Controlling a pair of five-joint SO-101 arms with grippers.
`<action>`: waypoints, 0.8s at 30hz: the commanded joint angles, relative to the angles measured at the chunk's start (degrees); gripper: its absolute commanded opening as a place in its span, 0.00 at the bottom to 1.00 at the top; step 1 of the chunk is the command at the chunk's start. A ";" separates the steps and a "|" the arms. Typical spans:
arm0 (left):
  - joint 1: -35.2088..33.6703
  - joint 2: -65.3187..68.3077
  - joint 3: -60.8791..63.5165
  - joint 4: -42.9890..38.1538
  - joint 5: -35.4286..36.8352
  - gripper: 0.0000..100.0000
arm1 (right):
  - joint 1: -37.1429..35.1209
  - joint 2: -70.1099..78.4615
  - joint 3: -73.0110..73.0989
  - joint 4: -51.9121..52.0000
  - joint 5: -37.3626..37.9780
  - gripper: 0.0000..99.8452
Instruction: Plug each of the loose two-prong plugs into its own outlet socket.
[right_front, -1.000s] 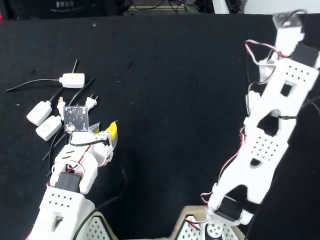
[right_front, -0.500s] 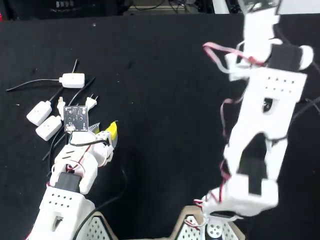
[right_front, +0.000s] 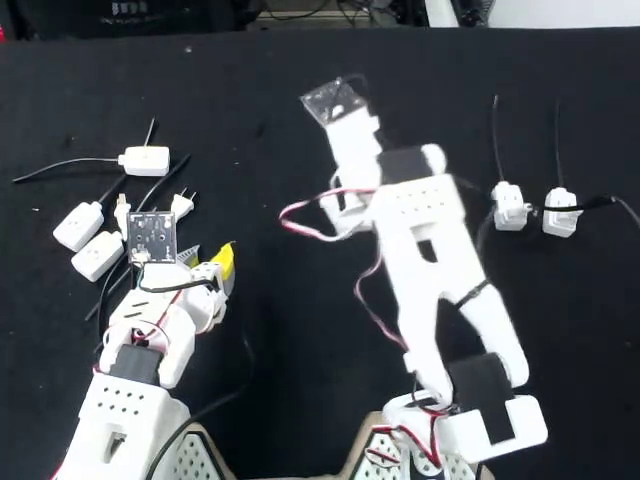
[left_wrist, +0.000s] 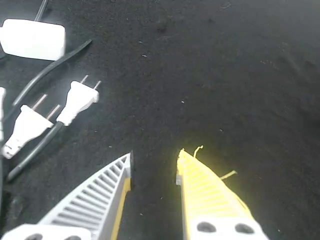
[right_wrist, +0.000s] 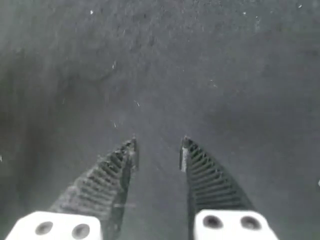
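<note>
Lying loose on the black bench (right_front: 300, 100) just ahead of the left end effector (left_wrist: 154, 160), whose jaws stand apart and empty, the two-prong plugs (left_wrist: 79, 98) rest side by side, unplugged, near three white outlet sockets (right_front: 145, 160). They look light, rigid and smooth, and their black cords (left_wrist: 35, 148) may tug, so the flat body behind the prongs seems the best hold. The right end effector (right_wrist: 157, 145) hangs with jaws apart, empty, over bare bench.

Left gripper (left_wrist: 154, 162) stood parted and empty over a black table (left_wrist: 235, 70). Beside it lay a white two-prong plug (left_wrist: 79, 98), a second plug (left_wrist: 26, 126) alongside, and a white outlet socket (left_wrist: 33, 39) farther off.
</note>
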 joint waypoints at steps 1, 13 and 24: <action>-2.95 -0.70 -1.10 -0.88 0.00 0.16 | -1.41 -2.33 9.10 -14.07 -9.76 0.12; -15.43 -0.18 -13.32 7.65 -0.44 0.16 | -3.78 -2.33 20.97 -23.03 -20.84 0.03; -24.31 10.55 -25.63 14.07 -6.24 0.26 | -16.00 -2.33 28.00 -30.59 -18.55 0.04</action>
